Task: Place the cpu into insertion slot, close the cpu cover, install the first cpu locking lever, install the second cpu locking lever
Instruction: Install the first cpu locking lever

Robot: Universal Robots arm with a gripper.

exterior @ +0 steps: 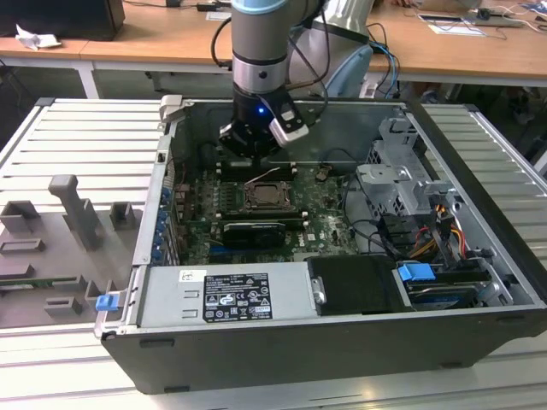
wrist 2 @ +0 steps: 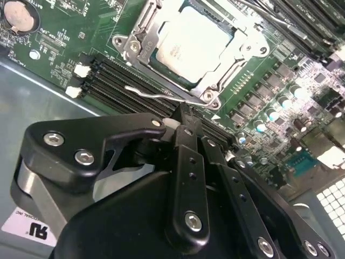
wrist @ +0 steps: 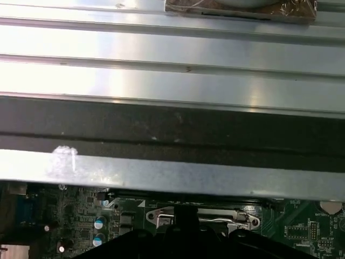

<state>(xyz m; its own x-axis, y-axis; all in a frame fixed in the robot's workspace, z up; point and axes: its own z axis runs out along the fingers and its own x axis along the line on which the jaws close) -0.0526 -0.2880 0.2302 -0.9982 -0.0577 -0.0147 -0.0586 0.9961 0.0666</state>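
The cpu (wrist 2: 193, 46) is seated in its slot, framed by the cpu cover (wrist 2: 237, 54), just ahead of the gripper (wrist 2: 186, 121), whose fingers are pinched closed by the wire lever (wrist 2: 156, 93).

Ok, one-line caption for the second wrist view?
Gripper poised beside the socket, cpu seated under the closed cpu cover.

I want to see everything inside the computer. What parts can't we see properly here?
- Black gripper tips: in the second wrist view, their ends hide behind its own body.
- Silvery square cpu cover: in the first wrist view, the gripper hides its lower part.
- Green motherboard: in the exterior view, the arm hides its far side.
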